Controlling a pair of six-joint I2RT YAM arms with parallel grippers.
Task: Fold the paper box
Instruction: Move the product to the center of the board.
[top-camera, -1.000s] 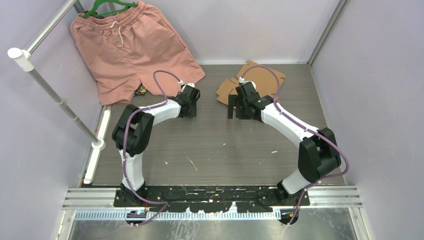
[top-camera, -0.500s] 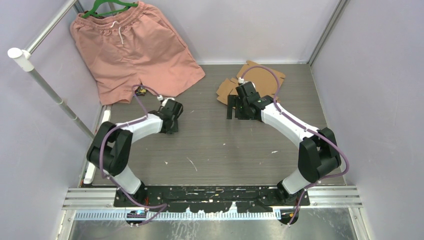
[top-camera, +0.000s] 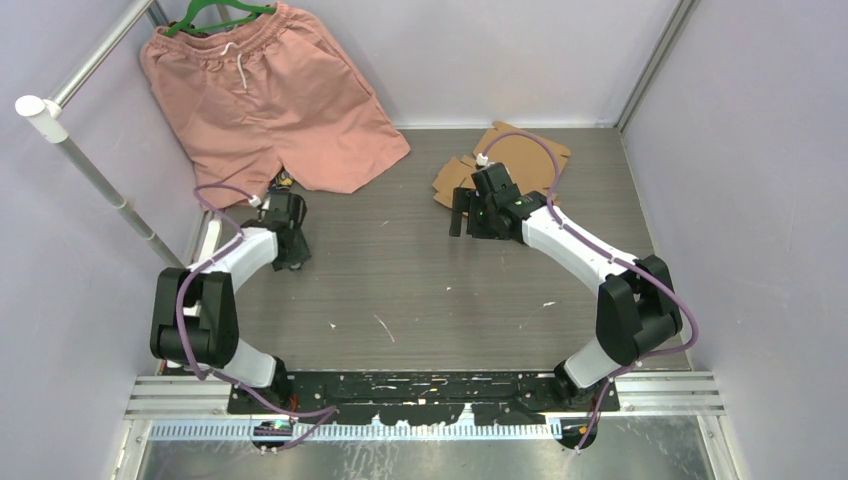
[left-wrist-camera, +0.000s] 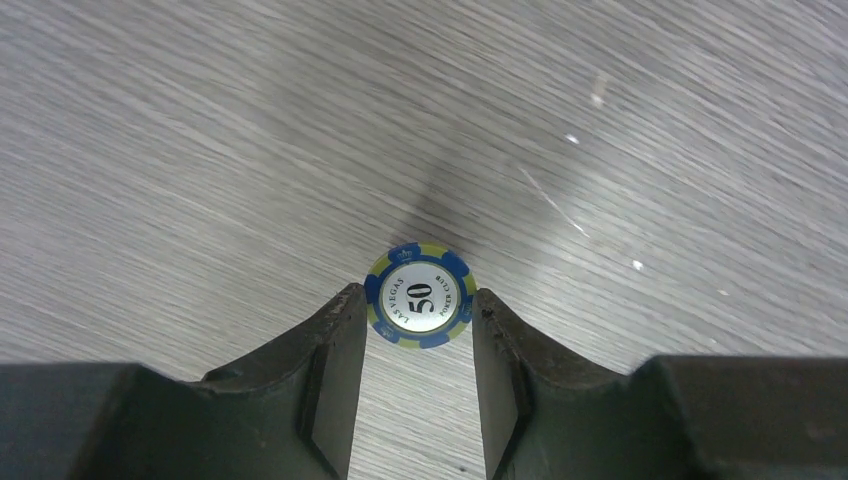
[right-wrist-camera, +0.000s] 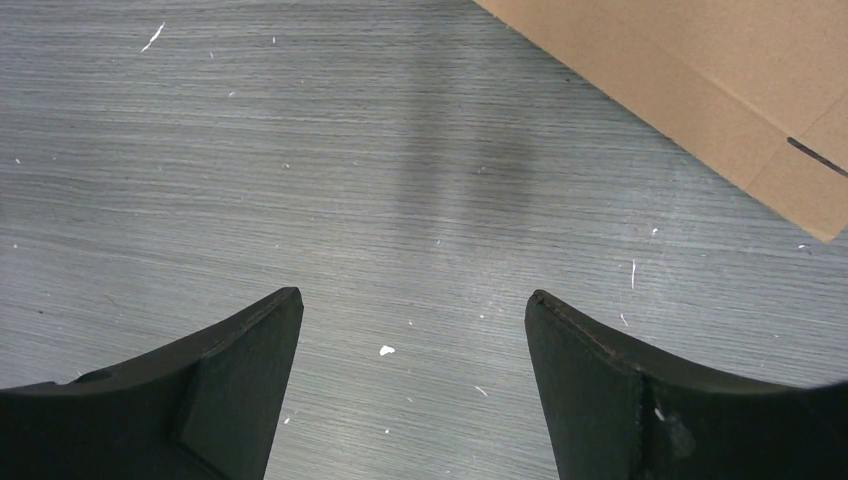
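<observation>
A round, blue-rimmed poker chip (left-wrist-camera: 418, 295) is pinched between the left fingers (left-wrist-camera: 335, 370); right fingers (right-wrist-camera: 240, 360) spread wide (flat brown paper box (right-wrist-camera: 700, 70) nearby).

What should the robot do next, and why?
Probably ease the right claw toward the paper box: its jaws stand wide open over the table, and the flat cardboard lies just beyond them. The left claw is occupied, pinching a poker chip.

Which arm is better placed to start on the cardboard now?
Right. The right arm's fingers are open and empty, right beside the paper box. The left arm's fingers, far off near the shorts, are shut on a poker chip.
</observation>
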